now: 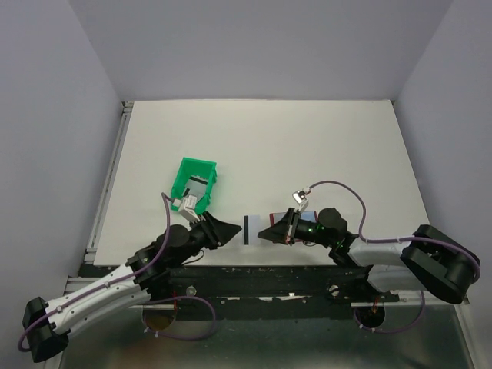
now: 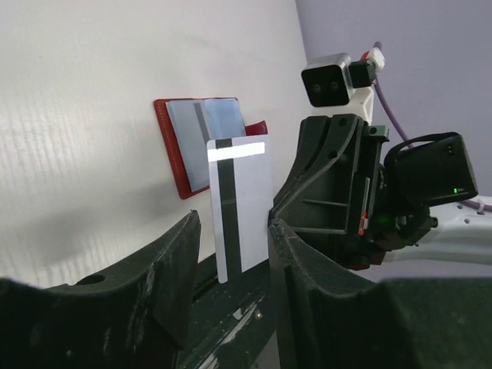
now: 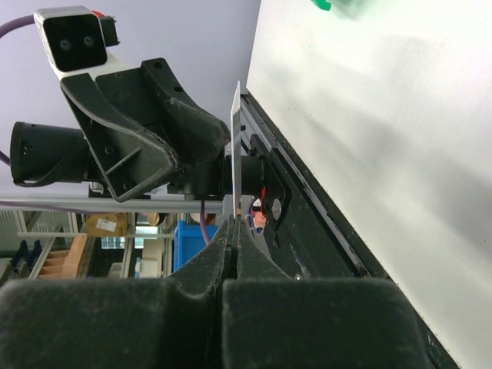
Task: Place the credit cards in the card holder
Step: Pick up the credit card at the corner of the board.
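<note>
Silvery credit card, dark stripe; dark red card holder, blue inside; green tray.

The left arm and right arm lie low, pointing at each other. The left end effector has its fingers apart. The right end effector pinches a thin silvery card with a dark stripe.

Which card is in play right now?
At the near edge of the table, find the gap between the left gripper and right gripper. The card there is pinched in the right gripper; unlike the cards in the green tray, it is held up, dark stripe showing.
</note>
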`<action>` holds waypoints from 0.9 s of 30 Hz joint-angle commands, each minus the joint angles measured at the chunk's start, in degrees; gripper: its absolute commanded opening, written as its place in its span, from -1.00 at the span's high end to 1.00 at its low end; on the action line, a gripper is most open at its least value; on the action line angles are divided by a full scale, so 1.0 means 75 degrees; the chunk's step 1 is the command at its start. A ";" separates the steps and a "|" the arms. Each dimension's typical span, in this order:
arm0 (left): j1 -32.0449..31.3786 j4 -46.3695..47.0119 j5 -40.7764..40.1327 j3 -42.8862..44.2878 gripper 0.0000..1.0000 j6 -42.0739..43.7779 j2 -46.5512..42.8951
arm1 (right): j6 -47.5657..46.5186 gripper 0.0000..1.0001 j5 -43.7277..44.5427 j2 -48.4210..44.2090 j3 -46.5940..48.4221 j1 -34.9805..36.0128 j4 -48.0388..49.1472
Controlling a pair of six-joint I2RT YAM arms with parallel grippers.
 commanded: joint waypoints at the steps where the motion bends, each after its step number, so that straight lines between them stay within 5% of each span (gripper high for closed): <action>1: 0.0023 0.0648 0.0290 -0.0198 -0.02 -0.0074 -0.0088 | -0.0270 0.99 -0.0389 -0.0257 0.0143 -0.0055 -0.0369; 20: 0.0023 0.1478 0.0875 -0.0187 -0.03 0.0183 0.0661 | -0.0142 0.99 -0.0870 -0.0281 0.0272 -0.0055 0.0005; 27: 0.0012 0.2170 0.1310 -0.0152 0.17 0.0231 0.1248 | 0.0151 0.99 -0.0952 0.0141 0.0202 -0.0055 0.0778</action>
